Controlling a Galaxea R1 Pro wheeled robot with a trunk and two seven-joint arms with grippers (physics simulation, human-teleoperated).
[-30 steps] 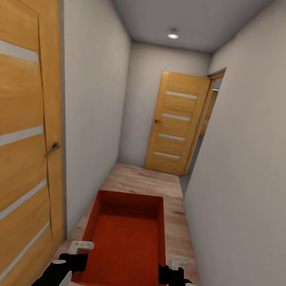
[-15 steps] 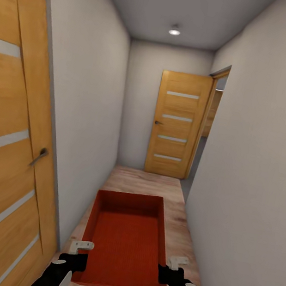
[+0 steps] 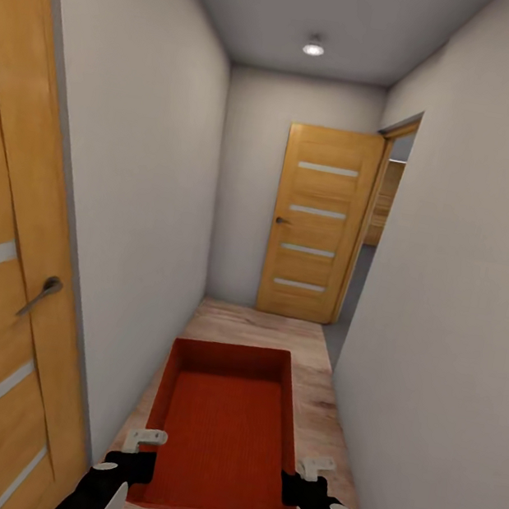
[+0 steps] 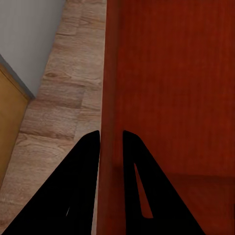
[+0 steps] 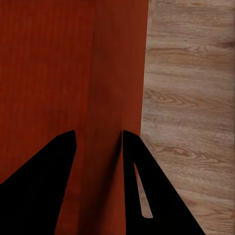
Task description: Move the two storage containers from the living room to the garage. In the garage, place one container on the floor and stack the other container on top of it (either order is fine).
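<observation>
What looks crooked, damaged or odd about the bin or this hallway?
Nothing stands out. The orange-red open-top rectangular bin sits level and empty, each side wall pinched by the left end effector and right end effector, above light wood plank flooring.

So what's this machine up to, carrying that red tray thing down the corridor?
It is a robot carrying one orange-red storage container down a narrow hallway with a light wood floor. Its left gripper clamps the bin's left wall and its right gripper the right wall, fingers on either side of each wall. The bin is empty and held level in front. Ahead stands a wooden door beside an open doorway.
</observation>
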